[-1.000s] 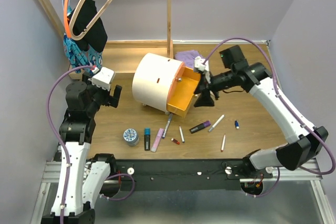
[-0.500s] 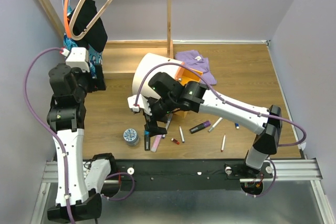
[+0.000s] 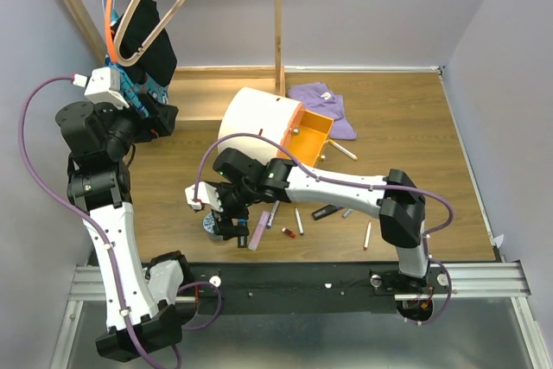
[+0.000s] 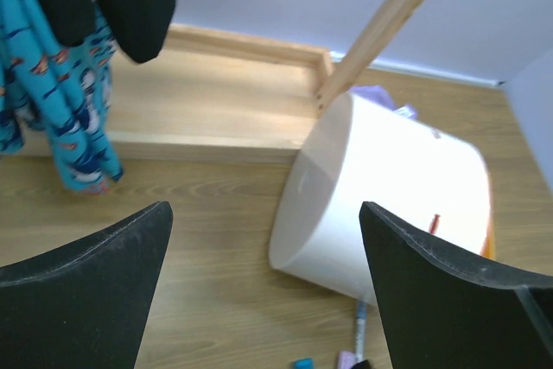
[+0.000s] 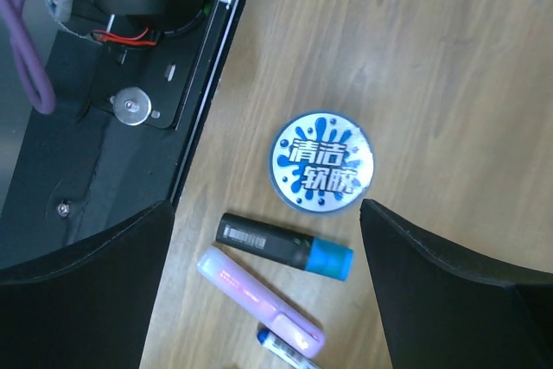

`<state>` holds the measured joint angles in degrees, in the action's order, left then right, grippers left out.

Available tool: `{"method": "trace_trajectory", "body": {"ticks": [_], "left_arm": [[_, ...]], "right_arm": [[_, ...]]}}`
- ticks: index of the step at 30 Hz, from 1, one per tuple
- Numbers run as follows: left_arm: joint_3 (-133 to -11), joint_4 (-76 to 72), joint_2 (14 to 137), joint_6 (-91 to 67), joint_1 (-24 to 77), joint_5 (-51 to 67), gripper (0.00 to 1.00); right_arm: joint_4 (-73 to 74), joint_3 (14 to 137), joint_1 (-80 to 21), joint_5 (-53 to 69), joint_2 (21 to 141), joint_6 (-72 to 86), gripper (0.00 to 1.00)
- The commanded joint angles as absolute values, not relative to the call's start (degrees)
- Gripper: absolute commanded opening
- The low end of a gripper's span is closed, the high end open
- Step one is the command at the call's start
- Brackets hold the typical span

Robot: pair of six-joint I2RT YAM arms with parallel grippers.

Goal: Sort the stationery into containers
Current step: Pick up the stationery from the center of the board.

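Hovering, jaws spread wide, nothing held on either side.
Left gripper (image 3: 161, 117) hung raised at far left; right gripper (image 3: 226, 219) was poised over the round tin (image 5: 322, 162) beside a blue-capped marker (image 5: 285, 245); the cream drum (image 3: 257, 131) stood behind, orange drawer (image 3: 311, 137) out.

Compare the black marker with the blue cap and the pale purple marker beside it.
The black blue-capped marker is two-toned with a white label; the pale purple marker is one colour, about as thick. The black one lies nearer the round blue-and-white tin. Both lie flat, roughly parallel.
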<state>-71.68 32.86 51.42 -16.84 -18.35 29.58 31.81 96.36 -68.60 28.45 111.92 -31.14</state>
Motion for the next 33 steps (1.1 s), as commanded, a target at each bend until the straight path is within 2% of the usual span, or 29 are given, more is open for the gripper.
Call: {"method": "trace_trajectory", "body": {"ticks": [1, 15, 25, 28, 29, 32, 33], "left_arm": [[-75.23, 26.72, 49.92, -22.94, -19.16, 38.49, 0.98], [-80.16, 31.2, 51.77, -19.69, -18.55, 36.48, 0.98], [-79.01, 30.32, 51.94, -19.78, -18.63, 36.04, 0.98], [-78.4, 29.71, 51.86, -20.21, -18.63, 36.3, 0.98], [-78.14, 29.53, 51.94, -20.39, -18.63, 36.39, 0.98], [-77.96, 29.27, 51.94, -20.92, -18.54, 36.82, 0.98], [-77.96, 29.27, 52.03, -20.92, -18.54, 37.09, 0.98]], "right_arm": [[28.3, 97.72, -68.73, 30.24, 115.13, -27.25, 0.96], [29.44, 106.17, -68.82, 28.92, 126.03, -25.23, 0.97], [30.94, 105.3, -69.08, 24.88, 128.15, -25.49, 0.97], [30.15, 103.63, -68.99, 23.64, 127.36, -25.4, 0.89], [29.8, 103.28, -68.99, 23.64, 127.09, -25.4, 0.79], [29.62, 103.18, -69.08, 23.82, 126.04, -25.31, 0.64], [29.71, 103.44, -69.08, 23.56, 125.51, -25.4, 0.63]]}}
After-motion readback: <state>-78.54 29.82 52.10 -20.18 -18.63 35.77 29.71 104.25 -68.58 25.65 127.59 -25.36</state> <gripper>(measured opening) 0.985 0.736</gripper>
